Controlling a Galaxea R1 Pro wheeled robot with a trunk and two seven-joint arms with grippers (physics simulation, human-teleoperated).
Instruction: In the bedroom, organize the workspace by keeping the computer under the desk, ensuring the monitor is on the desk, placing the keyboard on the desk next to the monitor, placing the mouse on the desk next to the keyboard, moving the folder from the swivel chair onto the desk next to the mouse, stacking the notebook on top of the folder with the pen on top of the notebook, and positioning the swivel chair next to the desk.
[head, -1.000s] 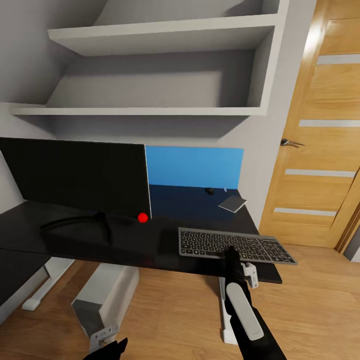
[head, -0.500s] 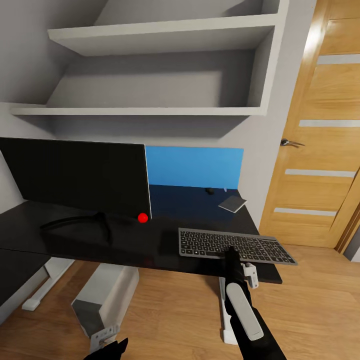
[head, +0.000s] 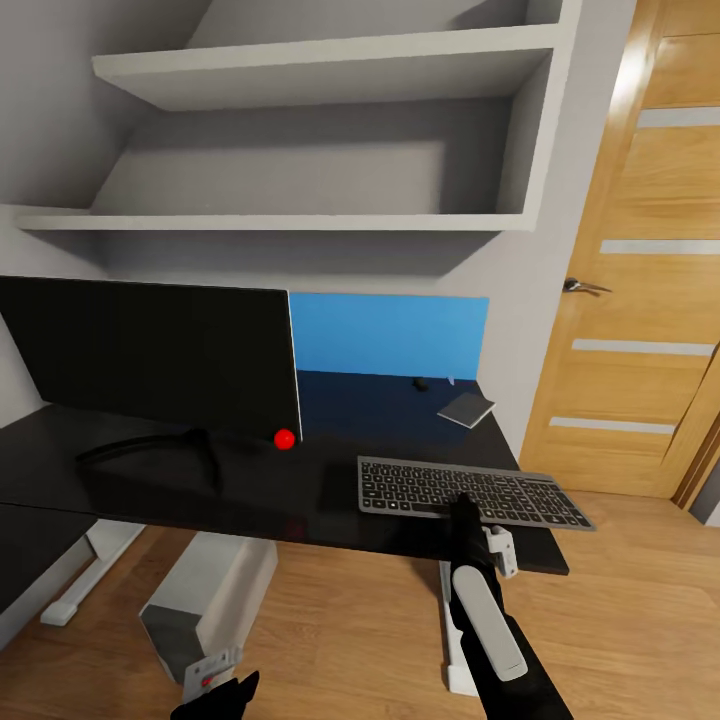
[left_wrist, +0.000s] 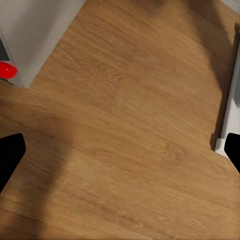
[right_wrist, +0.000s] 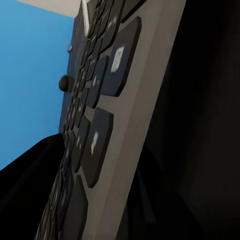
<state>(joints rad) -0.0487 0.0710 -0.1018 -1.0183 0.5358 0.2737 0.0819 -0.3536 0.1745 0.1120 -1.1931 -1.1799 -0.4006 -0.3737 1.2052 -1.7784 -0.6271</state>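
Just above the black desk (head: 250, 490) near its front edge the right pincer holds the keyboard (head: 470, 491), black keys in a grey frame, to the right of the monitor (head: 150, 355). Monitor stands upright on its black stand, red dot at lower right corner. Right pincer (head: 463, 508) sits at the keyboard's front edge, arm reaching up from below in the head view. Right wrist view is a tight close-up along the keyboard (right_wrist: 100, 115) frame and keys, dark finger (right_wrist: 30, 195) beside the frame; looks clamped on the keyboard edge, though the far finger is lost in dark. Mouse (head: 421, 382), tiny black dome, sits far back on the desk by the blue wall panel (head: 390, 335), well apart from the keyboard; also shows as a small dark blob (right_wrist: 63, 83) in the right wrist view. Notebook (head: 466, 408), thin grey slab, lies flat at the back right of the desk, just beside the mouse, between it and the keyboard. Computer (head: 205, 600), light grey tower with red light, stands on the wood floor (head: 340, 640) under the desk, beside a white desk leg (head: 85, 580). Left pincer (head: 222, 695) is low at the frame bottom near the computer; in the left wrist view its two black fingertips (left_wrist: 10, 155) are spread wide apart over bare floor, nothing between them, computer corner (left_wrist: 35, 35) with red light nearby. Grey shelves (head: 320, 140) above the desk, wooden door (head: 640, 280) to the right.
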